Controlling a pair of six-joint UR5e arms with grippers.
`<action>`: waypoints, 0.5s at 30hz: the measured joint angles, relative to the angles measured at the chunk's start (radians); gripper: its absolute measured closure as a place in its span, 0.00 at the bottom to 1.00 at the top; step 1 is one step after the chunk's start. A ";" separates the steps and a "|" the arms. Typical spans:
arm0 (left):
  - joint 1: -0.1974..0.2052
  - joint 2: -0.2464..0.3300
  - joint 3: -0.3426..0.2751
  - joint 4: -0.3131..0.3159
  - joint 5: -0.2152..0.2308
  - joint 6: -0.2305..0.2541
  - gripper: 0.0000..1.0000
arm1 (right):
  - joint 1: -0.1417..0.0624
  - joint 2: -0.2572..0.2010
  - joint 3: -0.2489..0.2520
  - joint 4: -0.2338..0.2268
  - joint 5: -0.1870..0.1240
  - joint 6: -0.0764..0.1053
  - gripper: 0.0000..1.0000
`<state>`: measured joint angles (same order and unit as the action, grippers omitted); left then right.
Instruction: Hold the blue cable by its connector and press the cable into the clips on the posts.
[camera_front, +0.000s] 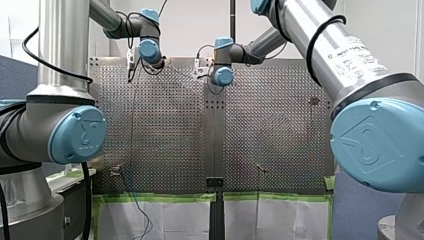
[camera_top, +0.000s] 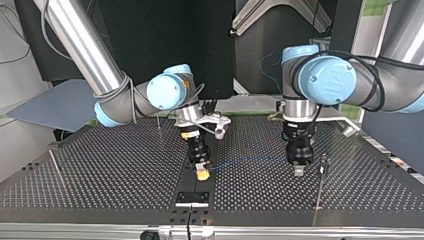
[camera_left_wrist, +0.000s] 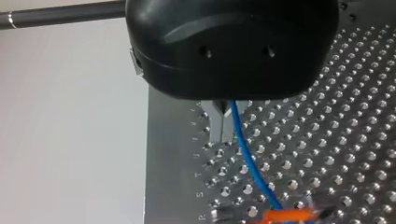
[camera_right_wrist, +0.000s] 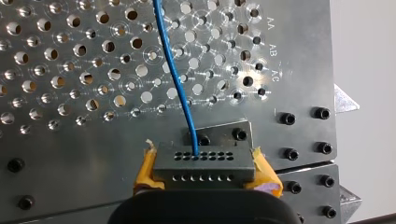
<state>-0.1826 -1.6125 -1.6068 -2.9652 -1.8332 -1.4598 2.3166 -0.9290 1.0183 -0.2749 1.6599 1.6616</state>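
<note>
Blue cable (camera_right_wrist: 173, 70) runs thin from the grey connector (camera_right_wrist: 204, 163) clamped between my right gripper's (camera_right_wrist: 205, 171) yellow pads (camera_right_wrist: 145, 169); whether my left gripper (camera_left_wrist: 220, 130) grips it cannot be told.

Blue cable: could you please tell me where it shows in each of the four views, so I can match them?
Top view: the blue cable stretches between my right hand and my left hand.
Left wrist view: it runs ahead from my left hand.
Right wrist view: it runs ahead from the connector in my right hand.
Front view: it hangs thin at the lower left, down the white paper.
Shared landmark: the perforated table.
</note>
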 joint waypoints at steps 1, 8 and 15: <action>0.000 0.000 -0.002 0.003 0.000 -0.003 1.00 | 0.000 0.000 0.001 0.000 0.000 0.000 1.00; -0.008 0.000 -0.020 0.016 0.003 -0.010 1.00 | -0.004 0.000 0.012 0.002 0.000 0.003 1.00; -0.027 -0.016 -0.068 0.062 -0.002 -0.017 1.00 | -0.010 0.000 0.063 0.003 0.014 0.007 1.00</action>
<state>-0.2093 -1.6288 -1.6753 -2.9028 -1.8349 -1.4769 2.3063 -0.9290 1.0814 -0.2721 1.6737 1.6683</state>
